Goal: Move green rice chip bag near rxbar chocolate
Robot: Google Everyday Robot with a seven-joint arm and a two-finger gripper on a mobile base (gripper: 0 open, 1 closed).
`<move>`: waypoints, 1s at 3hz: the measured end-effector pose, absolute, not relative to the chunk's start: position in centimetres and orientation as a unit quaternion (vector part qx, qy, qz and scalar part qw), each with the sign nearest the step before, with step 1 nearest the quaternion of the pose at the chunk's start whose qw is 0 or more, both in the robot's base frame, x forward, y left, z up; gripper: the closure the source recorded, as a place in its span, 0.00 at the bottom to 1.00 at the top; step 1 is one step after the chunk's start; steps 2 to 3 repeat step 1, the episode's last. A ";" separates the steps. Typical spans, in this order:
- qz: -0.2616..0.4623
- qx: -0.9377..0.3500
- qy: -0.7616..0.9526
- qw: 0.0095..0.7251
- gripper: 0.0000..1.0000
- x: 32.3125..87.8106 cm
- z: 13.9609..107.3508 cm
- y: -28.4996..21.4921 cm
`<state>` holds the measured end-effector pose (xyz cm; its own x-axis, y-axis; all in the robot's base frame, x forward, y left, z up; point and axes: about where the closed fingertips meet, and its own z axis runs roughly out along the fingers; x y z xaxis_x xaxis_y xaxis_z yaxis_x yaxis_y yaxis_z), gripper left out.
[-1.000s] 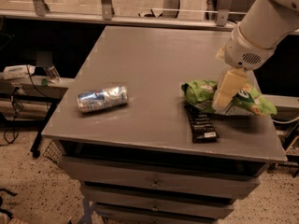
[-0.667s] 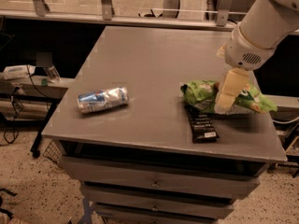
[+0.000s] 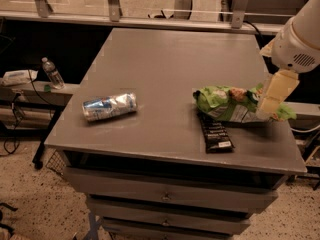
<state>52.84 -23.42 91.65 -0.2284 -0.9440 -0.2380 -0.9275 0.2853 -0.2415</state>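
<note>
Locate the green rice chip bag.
Camera view, table right side: green rice chip bag lies behind the rxbar chocolate, overlapping it; the hand is at the bag's right end.

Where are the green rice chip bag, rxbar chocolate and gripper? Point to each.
green rice chip bag (image 3: 225, 103): camera view, middle of crinkled face.
rxbar chocolate (image 3: 215, 133): camera view, middle of dark wrapper.
gripper (image 3: 269, 109): camera view, tip, at the bag's right end.

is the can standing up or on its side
On its side: the crushed can lies flat on the table. The hand is at the right end of the green rice chip bag.
</note>
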 end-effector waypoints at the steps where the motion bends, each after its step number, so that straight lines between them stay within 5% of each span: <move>1: -0.039 -0.555 0.810 0.187 0.00 52.3 92.4 -28.7; 3: -0.039 -0.555 0.810 0.187 0.00 52.3 92.4 -28.7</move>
